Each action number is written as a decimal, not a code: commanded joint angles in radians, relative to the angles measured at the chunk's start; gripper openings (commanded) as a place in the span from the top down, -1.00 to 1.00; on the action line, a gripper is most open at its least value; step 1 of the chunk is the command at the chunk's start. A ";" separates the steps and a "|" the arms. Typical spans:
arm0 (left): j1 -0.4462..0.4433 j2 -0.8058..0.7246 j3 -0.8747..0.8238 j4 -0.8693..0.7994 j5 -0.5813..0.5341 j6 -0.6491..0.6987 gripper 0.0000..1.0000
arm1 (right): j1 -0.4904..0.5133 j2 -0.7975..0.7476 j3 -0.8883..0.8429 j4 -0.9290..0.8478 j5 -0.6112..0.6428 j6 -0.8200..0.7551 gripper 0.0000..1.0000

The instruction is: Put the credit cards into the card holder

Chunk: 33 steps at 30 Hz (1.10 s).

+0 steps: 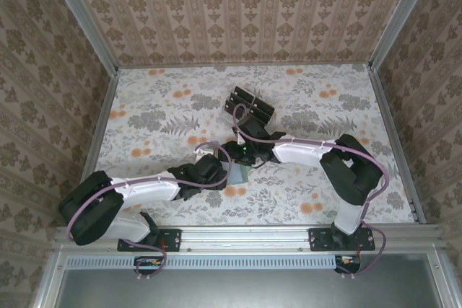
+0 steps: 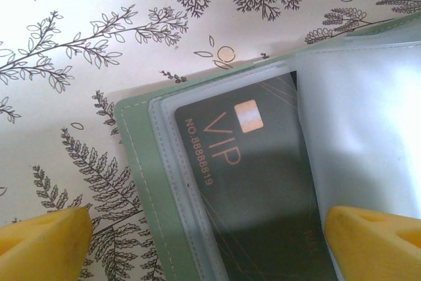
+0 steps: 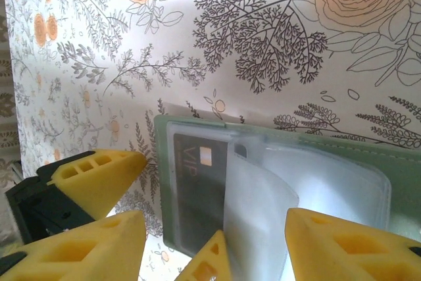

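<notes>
The card holder (image 2: 140,182) lies open on the desk (image 1: 159,113), roughly at its middle and just in front of both arms, its grey-green cover flat on the floral cloth. In the left wrist view I see one credit card (image 2: 256,189) already sitting inside a clear pocket against the holder's stitched edge; it is dark, with a small chip and "VIP" and a number printed in a coppery tone. In the right wrist view a clear plastic leaf (image 3: 256,208) stands curled up off the holder just beside that card, and the pockets past it look milky and bright.

My left gripper (image 2: 210,245) is wide open and straddles the holder's edge: one yellow fingertip (image 2: 46,241) is over the bare cloth just beside the cover, the other over the clear pockets. It is gripping nothing.

My right gripper (image 3: 217,245) hangs low over the same holder with its fingers apart, one on each side of the lifted leaf, and I see nothing pinched between them.

Farther back on the desk, well apart from the holder, stands a rack (image 1: 251,106) of dark cards.
</notes>
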 commanded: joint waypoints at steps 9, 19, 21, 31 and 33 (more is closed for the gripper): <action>0.001 -0.021 -0.022 -0.013 -0.018 -0.014 -0.99 | 0.000 0.031 -0.040 0.031 -0.018 0.037 -0.18; 0.004 -0.046 -0.027 -0.024 -0.019 -0.012 -1.00 | 0.030 0.088 0.026 0.021 -0.052 0.027 -0.18; 0.005 -0.064 -0.030 -0.032 -0.019 -0.010 -1.00 | 0.037 0.087 0.036 0.014 -0.052 0.027 -0.17; 0.026 -0.334 -0.078 -0.164 -0.093 -0.080 -1.00 | 0.082 0.081 0.100 -0.037 -0.036 0.027 -0.17; 0.040 -0.388 -0.093 -0.195 -0.101 -0.101 -1.00 | 0.093 0.102 0.123 -0.045 -0.032 0.031 -0.17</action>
